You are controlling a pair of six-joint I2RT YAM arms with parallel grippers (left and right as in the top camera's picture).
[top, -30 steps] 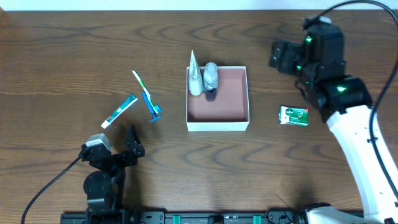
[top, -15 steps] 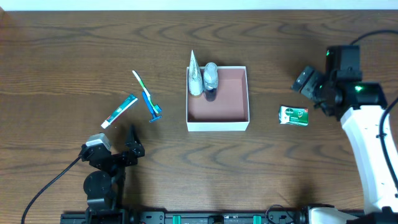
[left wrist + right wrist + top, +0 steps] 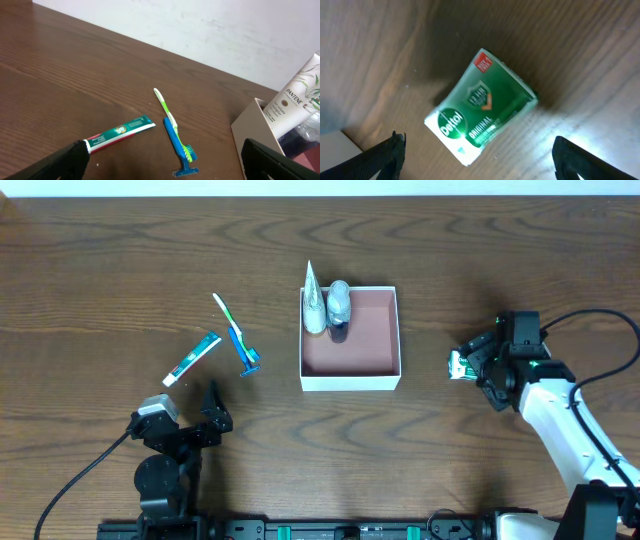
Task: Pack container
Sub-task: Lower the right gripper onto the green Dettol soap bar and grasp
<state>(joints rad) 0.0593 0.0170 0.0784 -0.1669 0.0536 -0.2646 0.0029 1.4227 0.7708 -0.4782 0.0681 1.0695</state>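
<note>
- The container sits in the middle of the bench with its open side up.
- Two things are in it already, both in its far left corner. One is a white Pantene tube, and a small grey bottle is just beside it. The rest of the pinkish floor is bare.
- Four things are not packed yet. A toothpaste tube, a green and white toothbrush and a blue razor lie on the bench to the left of the container. A green Dettol soap packet lies to its right.
- So I think the job is about a third done.
- The right gripper hangs right over the soap packet. Its two fingers are apart, one on each side of the packet, and they do not touch it. I think picking up the soap is the step in hand.
- The left gripper sits at the near left of the bench, fingers wide apart, holding nothing.
- The overhead view shows everything at once, but there the right gripper hides most of the soap packet.
- The right wrist view shows the whole packet with its words, lying crooked between the fingers.
- The left wrist view shows the name on the tube and how it sticks up above the container wall. It also shows the toothbrush touching the razor handle. The soap is not in it.
</note>
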